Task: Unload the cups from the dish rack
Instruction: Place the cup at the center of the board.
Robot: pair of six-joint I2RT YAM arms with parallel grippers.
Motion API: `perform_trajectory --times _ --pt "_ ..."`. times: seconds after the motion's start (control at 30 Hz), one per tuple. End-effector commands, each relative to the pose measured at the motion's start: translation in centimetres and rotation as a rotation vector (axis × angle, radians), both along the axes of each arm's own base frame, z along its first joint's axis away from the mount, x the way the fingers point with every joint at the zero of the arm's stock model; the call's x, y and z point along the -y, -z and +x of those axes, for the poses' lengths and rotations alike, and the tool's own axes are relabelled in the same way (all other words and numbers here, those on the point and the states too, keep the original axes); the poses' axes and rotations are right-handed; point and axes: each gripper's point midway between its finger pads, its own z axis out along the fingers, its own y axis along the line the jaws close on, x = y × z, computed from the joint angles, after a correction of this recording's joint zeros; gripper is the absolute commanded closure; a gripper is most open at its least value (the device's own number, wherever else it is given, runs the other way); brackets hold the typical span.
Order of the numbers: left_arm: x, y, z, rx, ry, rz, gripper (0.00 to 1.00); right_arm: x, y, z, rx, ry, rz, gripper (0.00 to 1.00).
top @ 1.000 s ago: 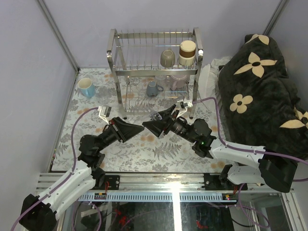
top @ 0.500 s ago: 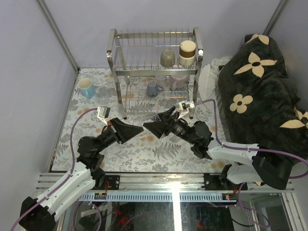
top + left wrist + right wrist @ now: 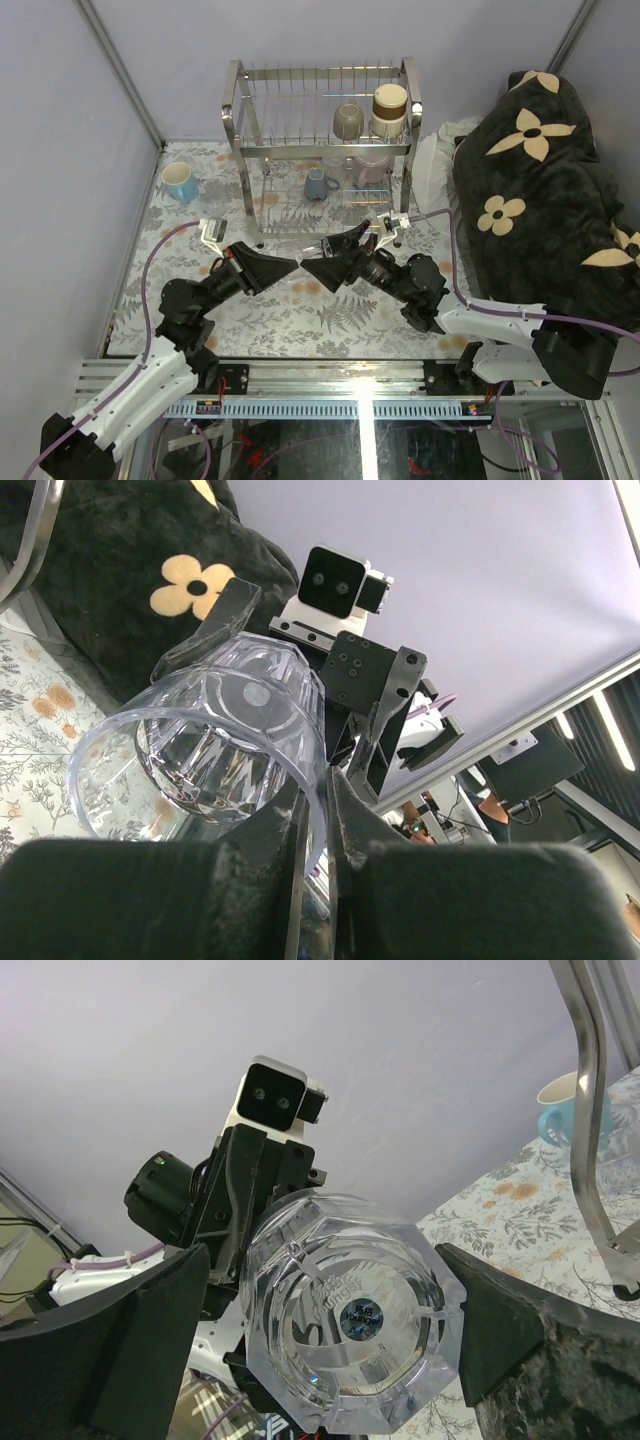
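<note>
Clear glass (image 3: pixel 220 750) lies on its side, off the table (image 3: pixel 350 315), hanging between the two grippers. Left gripper (image 3: pixel 290 268) is clamped on its rim: the glass wall is pinched between the jaws, one finger inside the mouth, one outside. Right gripper (image 3: pixel 320 1260) is at the opposite end, jaws spread wide either side of the faceted base. A gap shows at one finger; contact at the other cannot be told. Beyond both sets of jaws stands the dish rack (image 3: pixel 236 110): olive-grey mug (image 3: pixel 348 121) and brown-and-cream cup (image 3: pixel 389 108) on the top tier, grey-blue cup (image 3: pixel 316 184) and pale lilac mug (image 3: pixel 372 165) below. Light blue mug (image 3: pixel 180 183) sits on the table, well out past the left jaws, left of the rack.
</note>
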Motion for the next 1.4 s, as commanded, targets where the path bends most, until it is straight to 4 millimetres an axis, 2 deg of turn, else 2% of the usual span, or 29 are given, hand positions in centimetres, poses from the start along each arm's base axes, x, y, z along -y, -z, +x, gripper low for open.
perform_trajectory --times 0.0,0.2,0.37,0.43,0.7,0.83,0.97,1.07,1.17,1.37 --pt "-0.5 -1.1 1.0 0.031 -0.073 0.002 1.00 1.7 -3.6 -0.4 0.093 0.047 0.082 0.00" --pt "-1.0 0.1 2.4 -0.035 -0.157 0.105 1.00 3.7 -2.1 0.8 0.056 0.171 -0.007 0.01" --pt "-3.0 1.9 4.0 -0.118 -0.325 0.261 1.00 6.2 -0.2 1.2 0.008 0.270 -0.110 0.01" --pt "-4.5 2.1 4.6 -0.148 -0.412 0.326 1.00 7.3 0.3 1.0 0.008 0.293 -0.134 0.01" --pt "-12.1 6.3 6.7 -0.371 -0.800 0.670 1.00 11.2 1.8 -0.1 0.020 0.367 -0.229 0.01" --pt "-15.5 6.8 7.5 -0.428 -0.975 0.789 1.00 12.2 2.3 -0.5 0.019 0.378 -0.277 0.00" --pt "-17.8 6.4 8.9 -0.447 -1.115 0.900 1.00 12.9 2.8 -0.7 0.019 0.391 -0.309 0.00" --pt "-18.8 6.3 10.5 -0.462 -1.183 0.954 1.00 13.4 3.1 -0.9 0.026 0.400 -0.317 0.00" --pt "-20.5 7.2 12.5 -0.518 -1.228 0.983 1.00 13.9 3.3 -1.0 0.030 0.408 -0.317 0.00" --pt "-26.8 10.8 16.1 -0.705 -1.287 0.991 1.00 14.9 4.1 -1.0 0.022 0.441 -0.313 0.01"
